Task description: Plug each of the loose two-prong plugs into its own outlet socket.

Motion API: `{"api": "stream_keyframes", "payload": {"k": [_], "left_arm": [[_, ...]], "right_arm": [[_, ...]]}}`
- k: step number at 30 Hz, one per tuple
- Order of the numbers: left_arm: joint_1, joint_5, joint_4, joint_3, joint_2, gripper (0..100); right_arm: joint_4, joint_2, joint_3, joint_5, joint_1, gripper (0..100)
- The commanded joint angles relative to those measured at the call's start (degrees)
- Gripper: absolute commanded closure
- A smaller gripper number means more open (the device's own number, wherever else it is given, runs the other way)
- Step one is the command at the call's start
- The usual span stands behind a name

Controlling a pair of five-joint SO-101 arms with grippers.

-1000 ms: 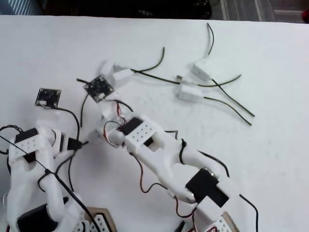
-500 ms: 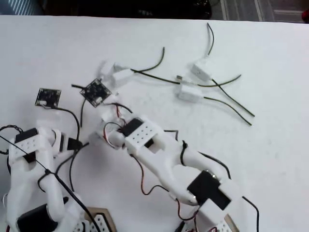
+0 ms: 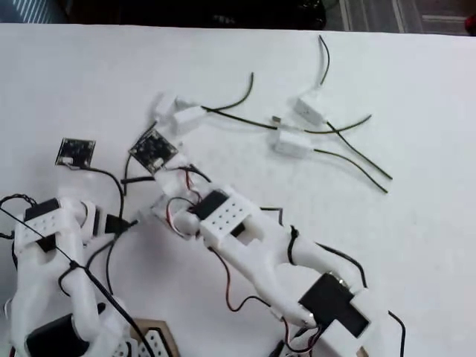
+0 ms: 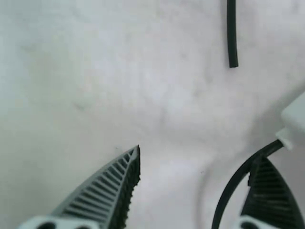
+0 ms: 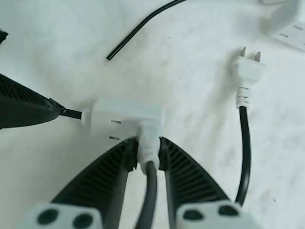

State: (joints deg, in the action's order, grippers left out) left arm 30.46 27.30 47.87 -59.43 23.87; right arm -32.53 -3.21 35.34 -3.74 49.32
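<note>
My right gripper [image 5: 147,143] is shut on a white two-prong plug [image 5: 148,136] that sits in a white outlet socket [image 5: 126,119] lying on the table. A second white plug [image 5: 250,71] with a black cable lies loose beside it, prongs bare. My left gripper [image 4: 198,157] is open just above the table, and the socket's black cable [image 4: 233,183] runs close to one of its fingers [image 4: 267,191]. In the high view the right gripper [image 3: 162,197] and the left gripper [image 3: 119,222] meet left of centre.
Three more white sockets [image 3: 186,115] [image 3: 309,110] [image 3: 291,143] with black cables lie across the middle and far part of the white table [image 3: 416,223]. Two small black square pieces [image 3: 74,151] [image 3: 152,149] are mounted on the arms. Loose cable ends [image 4: 232,33] trail around.
The right arm has drawn back slightly toward the near edge. The black square piece beside its gripper has shifted a little. The left arm has stayed put.
</note>
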Motion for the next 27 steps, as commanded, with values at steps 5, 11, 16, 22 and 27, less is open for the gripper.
{"api": "stream_keyframes", "payload": {"k": [5, 11, 16, 22, 27], "left_arm": [[0.4, -0.2, -0.9, 0.3, 2.0, 65], [0.4, -0.2, -0.9, 0.3, 2.0, 65], [0.4, -0.2, -0.9, 0.3, 2.0, 65], [0.4, -0.2, -0.9, 0.3, 2.0, 65], [0.0, -0.1, -1.2, 0.3, 2.0, 65]], "right_arm": [[3.6, -0.6, 1.3, -0.4, 1.6, 98.1], [7.6, -4.3, 1.0, -0.5, 1.5, 98.1], [4.6, -3.7, -1.5, -0.4, 1.6, 98.1], [-4.4, -0.4, -7.0, -0.3, 1.6, 84.9], [-10.2, 8.0, -9.9, -0.2, 1.6, 83.0]]}}
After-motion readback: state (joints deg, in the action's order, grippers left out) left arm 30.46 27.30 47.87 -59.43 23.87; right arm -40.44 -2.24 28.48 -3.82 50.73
